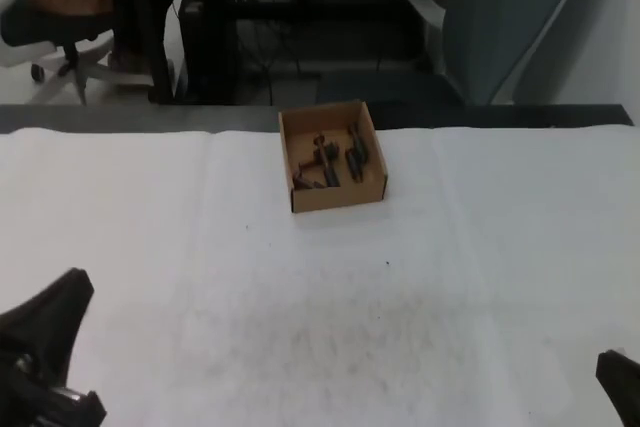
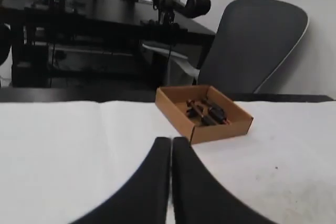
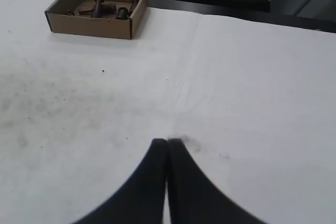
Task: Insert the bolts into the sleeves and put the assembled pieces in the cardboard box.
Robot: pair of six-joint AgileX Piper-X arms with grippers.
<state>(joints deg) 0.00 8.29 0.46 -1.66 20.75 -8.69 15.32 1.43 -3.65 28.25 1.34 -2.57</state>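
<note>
Worktop (image 1: 150, 207): white sheet, faintly smudged grey on the near side of the cardboard box (image 1: 338, 194).
Background: dark desk (image 2: 105, 14) and grey chair (image 2: 252, 45) beyond the box.
Box: shallow, open-topped, resting flat on the worktop, nothing touching its walls.
Bolts (image 3: 97, 4): inside the box, lying flat in a loose cluster; dark shanks, rounded heads. Sleeves too small to tell apart from the bolts, so I cannot confirm each pair is mated.
Left end effector (image 2: 170, 145): fingers pressed together, nothing held; well apart from the box, on its near side.
Right end effector (image 3: 167, 144): fingers likewise closed on nothing; well apart from the box, near side, opposite flank.
Handling (judgement): small metal parts, so stiff, dense for their bulk, not fragile. Smooth and cylindrical, likely to roll and to slip in a light pinch.
Hold (judgement): across the shank or sleeve at mid-length, fingers square to the axis; avoid the head.
Risk (judgement): a tilted piece may shed its bolt; carry level. Box looks light and would shift if nudged.
</note>
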